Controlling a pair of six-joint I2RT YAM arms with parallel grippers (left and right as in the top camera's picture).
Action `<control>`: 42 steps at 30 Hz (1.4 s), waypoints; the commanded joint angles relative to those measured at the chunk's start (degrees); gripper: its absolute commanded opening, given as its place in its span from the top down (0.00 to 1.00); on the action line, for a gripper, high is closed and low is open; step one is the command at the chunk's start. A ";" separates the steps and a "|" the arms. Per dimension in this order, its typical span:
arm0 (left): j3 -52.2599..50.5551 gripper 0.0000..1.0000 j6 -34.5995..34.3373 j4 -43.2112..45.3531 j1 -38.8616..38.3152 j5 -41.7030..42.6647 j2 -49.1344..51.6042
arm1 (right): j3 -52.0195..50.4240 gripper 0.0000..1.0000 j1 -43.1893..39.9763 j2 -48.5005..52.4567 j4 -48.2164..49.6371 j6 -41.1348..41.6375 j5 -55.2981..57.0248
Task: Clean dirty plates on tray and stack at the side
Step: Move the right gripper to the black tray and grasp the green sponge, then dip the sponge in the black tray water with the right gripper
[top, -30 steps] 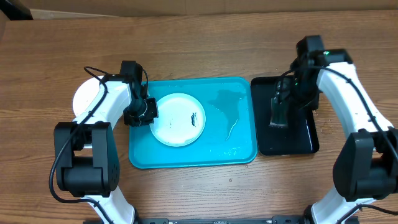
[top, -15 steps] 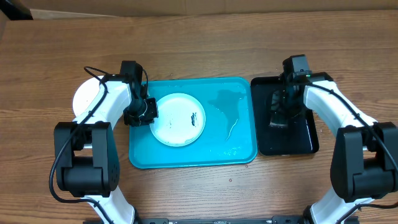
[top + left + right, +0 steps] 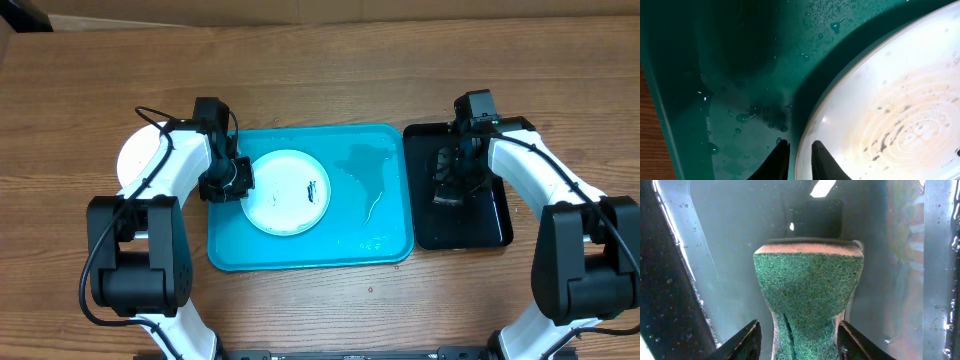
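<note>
While my left fingers [image 3: 780, 164], nearly closed, straddle the rim of the white plate [image 3: 890, 100] in the turquoise tray [image 3: 740, 60], my right fingers [image 3: 747, 341], closing on the sponge [image 3: 807, 285] between them, should lift it cleanly before wiping.

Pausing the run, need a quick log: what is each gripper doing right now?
Left gripper: slightly open around the rim of the white plate.
Right gripper: closing on the green sponge.
</note>
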 commanded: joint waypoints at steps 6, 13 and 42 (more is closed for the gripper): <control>0.85 0.80 0.02 0.50 -0.26 -0.17 0.15 | -2.23 0.51 0.20 -0.11 0.96 0.09 1.14; 0.85 0.80 0.02 0.76 -0.26 -0.17 0.15 | -3.50 0.66 0.20 -0.11 2.99 0.07 1.27; -3.69 0.96 0.02 5.75 -0.26 0.39 0.13 | 0.98 0.96 0.20 -0.22 -1.55 -0.48 1.62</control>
